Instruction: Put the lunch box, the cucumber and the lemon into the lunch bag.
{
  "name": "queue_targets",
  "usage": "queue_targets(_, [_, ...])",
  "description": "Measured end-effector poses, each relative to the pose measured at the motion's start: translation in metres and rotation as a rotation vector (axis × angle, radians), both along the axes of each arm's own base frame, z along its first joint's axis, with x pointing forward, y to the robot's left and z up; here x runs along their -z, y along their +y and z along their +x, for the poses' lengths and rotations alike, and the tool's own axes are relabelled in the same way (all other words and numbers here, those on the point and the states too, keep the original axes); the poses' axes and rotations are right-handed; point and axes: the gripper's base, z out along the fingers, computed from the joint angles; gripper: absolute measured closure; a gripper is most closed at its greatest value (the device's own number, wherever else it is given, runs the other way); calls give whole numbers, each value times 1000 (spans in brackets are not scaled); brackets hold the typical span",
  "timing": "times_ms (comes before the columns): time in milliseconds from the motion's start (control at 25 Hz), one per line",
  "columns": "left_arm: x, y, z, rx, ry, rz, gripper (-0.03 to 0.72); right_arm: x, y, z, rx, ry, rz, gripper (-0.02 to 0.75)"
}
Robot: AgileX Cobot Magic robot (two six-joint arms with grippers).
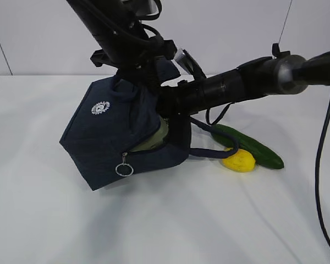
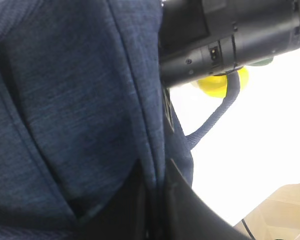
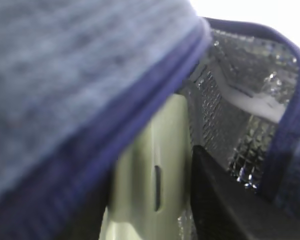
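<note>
The first of the three steps is in hand: the rectangular container with the pale sage-green snap-on lid, the lunch box, sits partly inside the boxy dark navy fabric lunch bag, against its silvery foil lining. In the exterior view a strip of green lid shows through the bag's mouth, above the zipper's silver ring pull.

The right tool reaches into the opening, half spread, and its dark finger lies along the lid's edge; it appears to grasp the box by its width, though the far finger is hidden. The left tool is clenched on the bag's fabric at the top, holding the bag tilted up off the white desk.

Next, by my judgement, the right tool should push the box fully in, let go and draw back without snagging the loop handle. The long dark green cucumber and the small bright yellow lemon, touching each other just beside the bag, remain to be packed.
</note>
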Motion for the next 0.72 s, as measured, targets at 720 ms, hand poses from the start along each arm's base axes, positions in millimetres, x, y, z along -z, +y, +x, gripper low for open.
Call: queue_targets(720, [4,-1,1,3,6,-1,686,2,1,-1,-20,12,6,321])
